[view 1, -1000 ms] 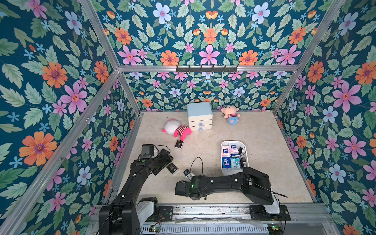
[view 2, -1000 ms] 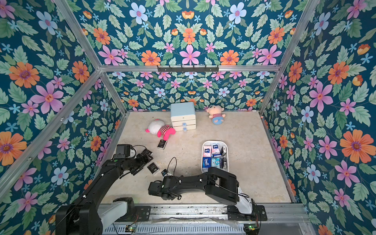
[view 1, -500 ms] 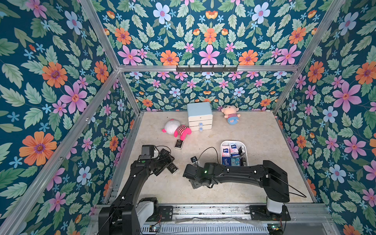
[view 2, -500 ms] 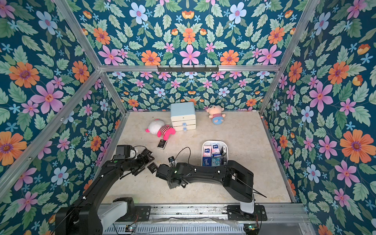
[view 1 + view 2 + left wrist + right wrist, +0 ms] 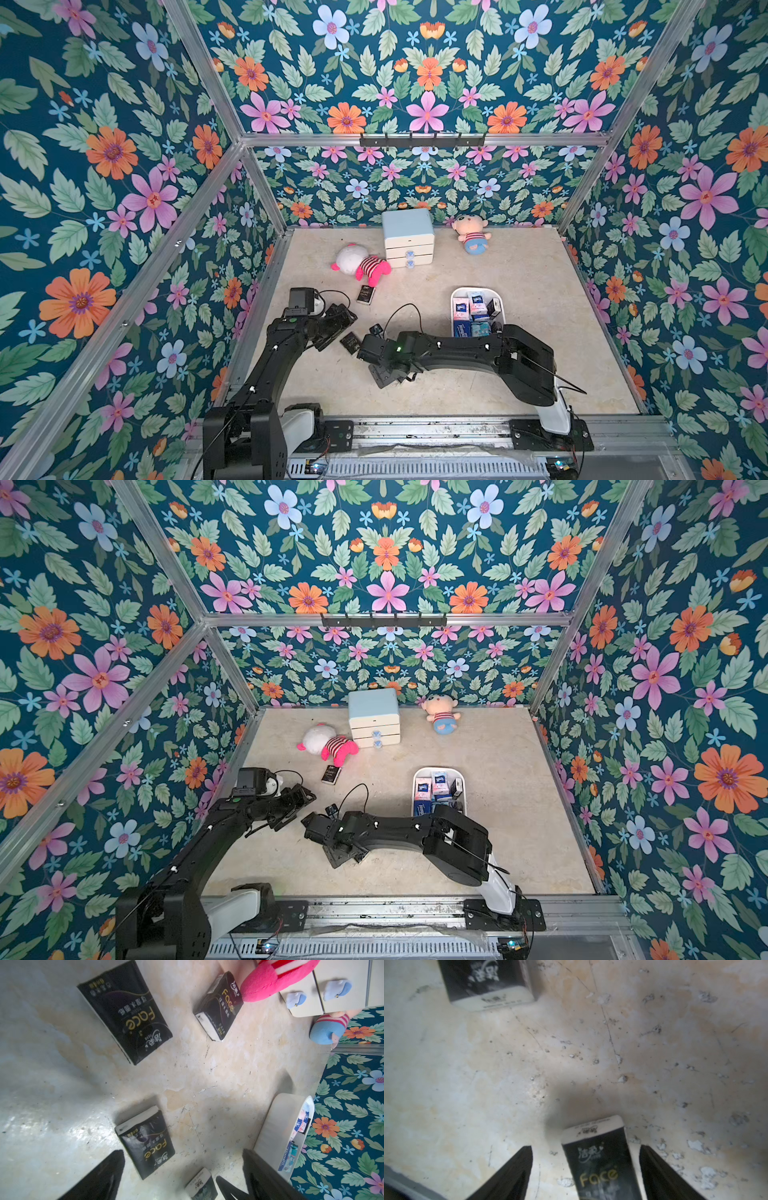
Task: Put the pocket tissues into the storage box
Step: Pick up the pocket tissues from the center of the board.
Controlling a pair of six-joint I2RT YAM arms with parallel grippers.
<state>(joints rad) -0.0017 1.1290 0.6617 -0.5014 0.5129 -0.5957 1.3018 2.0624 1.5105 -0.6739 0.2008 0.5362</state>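
We judge black packet (image 5: 600, 1163) light, squashy, slick: pinch long sides. Right gripper (image 5: 585, 1147) splayed astride it; left gripper (image 5: 182, 1151) splayed, empty.

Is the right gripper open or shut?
Open: the right gripper straddles a black tissue packet on the table, jaws apart.

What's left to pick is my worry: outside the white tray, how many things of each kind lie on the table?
Black tissue packets, as the left wrist view shows: 4
Plush toys: 2
Drawer cabinet: 1
Total: 7
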